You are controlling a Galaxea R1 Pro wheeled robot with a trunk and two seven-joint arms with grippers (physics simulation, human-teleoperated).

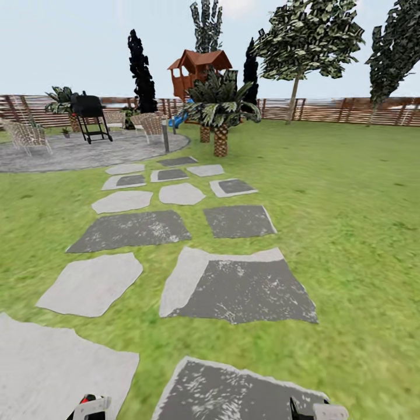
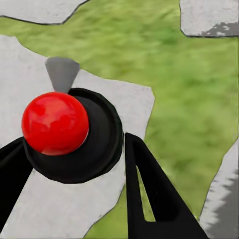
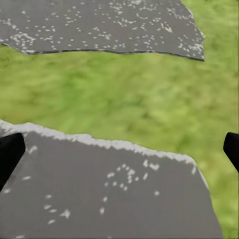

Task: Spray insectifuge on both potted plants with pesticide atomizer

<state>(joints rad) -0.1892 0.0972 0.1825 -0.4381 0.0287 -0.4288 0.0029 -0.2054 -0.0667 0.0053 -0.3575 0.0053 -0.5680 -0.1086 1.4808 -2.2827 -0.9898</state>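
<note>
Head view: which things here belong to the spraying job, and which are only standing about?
Belonging to the job: atomizer in the left gripper, small potted plants on the patio.

Only standing about: black grill, wicker chairs, red-brown playhouse, scaly-trunked palm.

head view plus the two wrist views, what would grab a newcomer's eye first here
A trail of grey stepping slabs runs up the lawn toward a round stone patio at far left, where a black grill stands. A palm rises mid-distance with a red-brown playhouse behind it. In the left wrist view, a glossy red ball on a black disc sits between the left end effector's dark fingers.
</note>
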